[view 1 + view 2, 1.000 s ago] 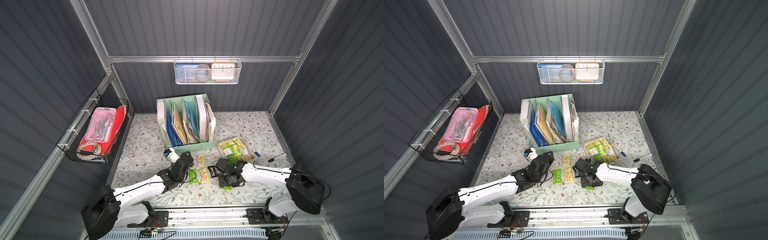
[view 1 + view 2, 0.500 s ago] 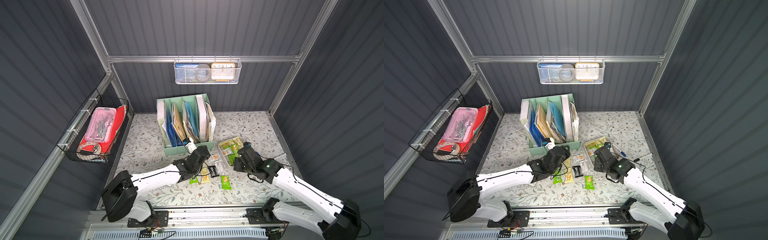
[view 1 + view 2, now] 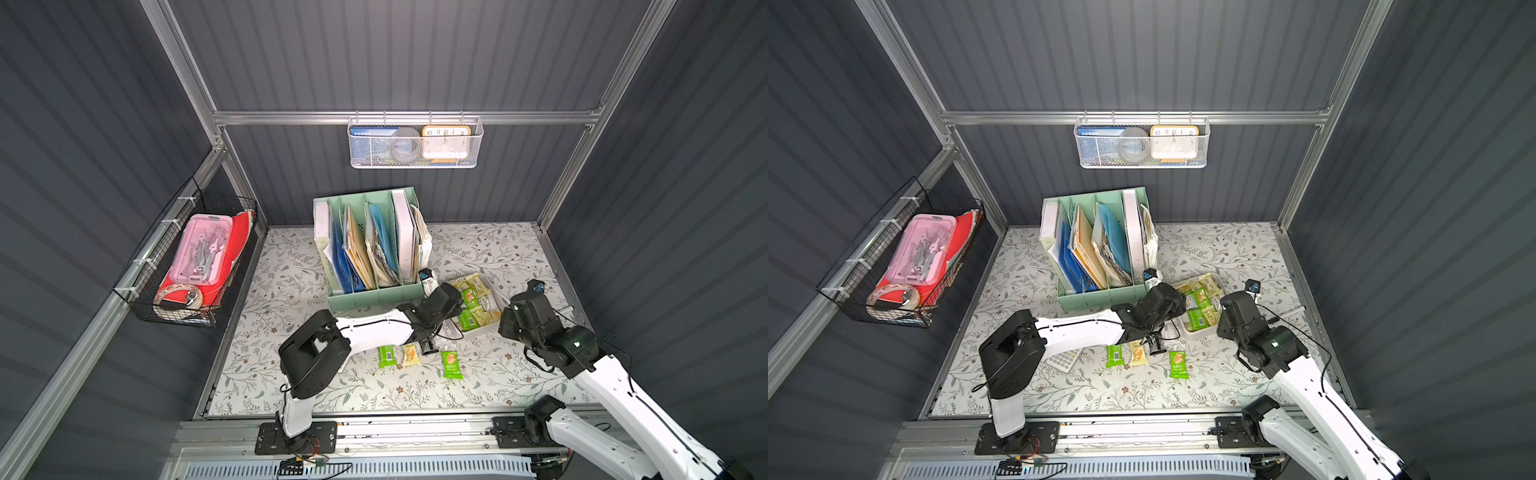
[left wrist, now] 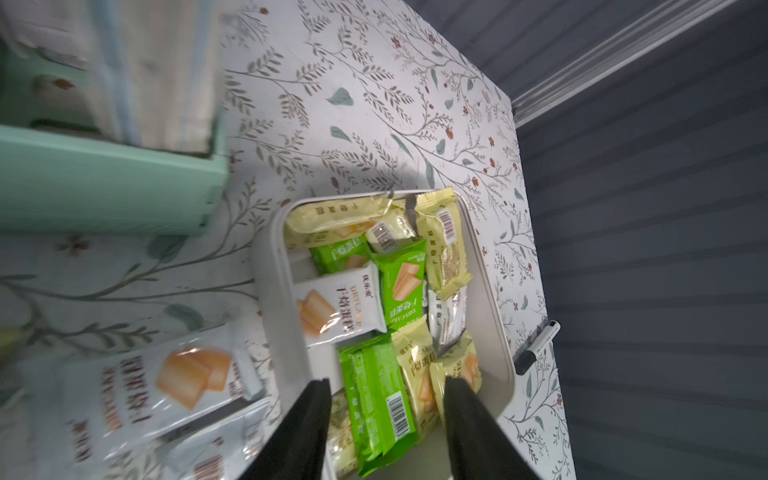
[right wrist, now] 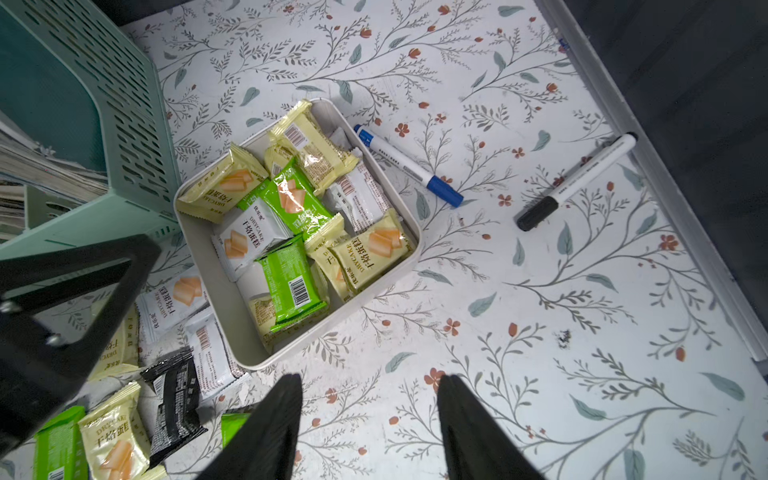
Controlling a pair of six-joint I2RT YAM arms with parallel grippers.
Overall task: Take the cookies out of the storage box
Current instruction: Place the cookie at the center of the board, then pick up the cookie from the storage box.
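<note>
– Left pincer [image 4: 386, 382] has swung in from the open table and now sits over the box [image 4: 272, 291]; right pincer [image 5: 369, 379] has drawn back off the loose packets to the box's right side.
– Jaws?
– Left: apart, gripping nothing. Between its fingers [image 4: 307, 415] lie a green packet [image 4: 374, 395] and a yellow packet [image 4: 419, 374] at one end of the box; whether the fingers touch them I cannot tell. Right: apart as well, empty, over bare table [image 5: 540, 332] just off a box corner.
– And the cookies [image 4: 399, 282]?
– Most lie in the box, a jumble of yellow, green and white, some overlapping. Others are out on the table on the box's left side: white packets [image 5: 178, 299] against its wall, a black packet [image 5: 174, 399] next to them, then a loose row [image 3: 410, 354] of green, yellow, green nearer the robot's base.
– Around that?
– Organiser [image 3: 374, 293] just behind the box's left corner. Blue marker [image 5: 407, 166] just beside the right wall, black marker [image 5: 582, 178] farther right, near the table's edge. Calculator [image 3: 1064, 358] partly under the left arm, left of the row.
</note>
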